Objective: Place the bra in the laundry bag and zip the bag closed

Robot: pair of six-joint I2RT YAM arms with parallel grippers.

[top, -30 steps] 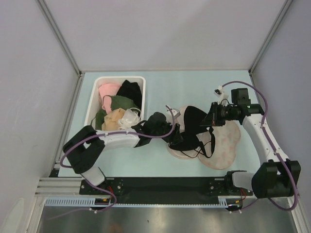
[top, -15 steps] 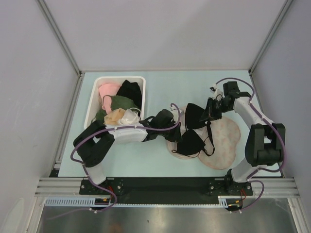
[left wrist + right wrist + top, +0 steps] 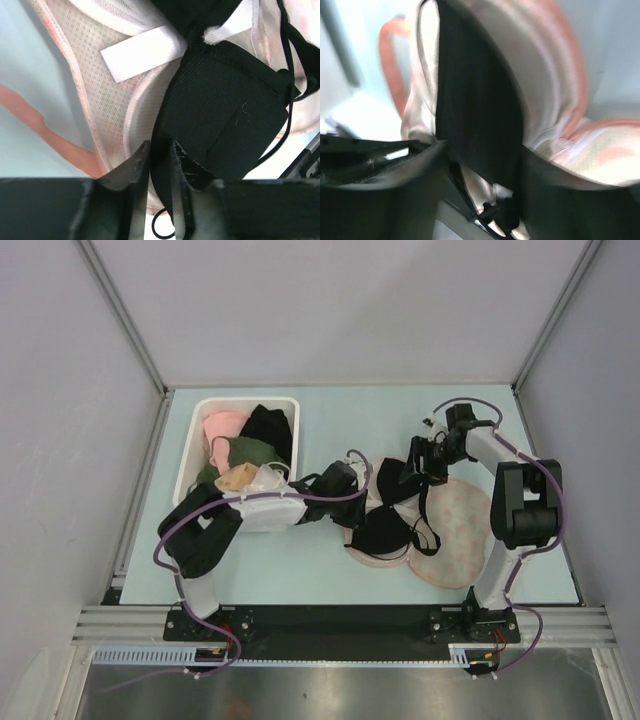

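One floppy black bra lies centre-frame, draped over the open laundry bag. It looks light and soft, and the straps could snag, so I'd grab cup fabric. Left gripper is pinched on its edge. Right gripper is near the upper cup, but it's too blurry to tell if it's gripping.

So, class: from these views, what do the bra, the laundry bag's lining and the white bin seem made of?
The bra looks like matte black textile, fine ribbed weave visible. The laundry bag lining is pale mesh with tiny holes, likely synthetic. The bin has smooth white rigid-looking walls, probably plastic.
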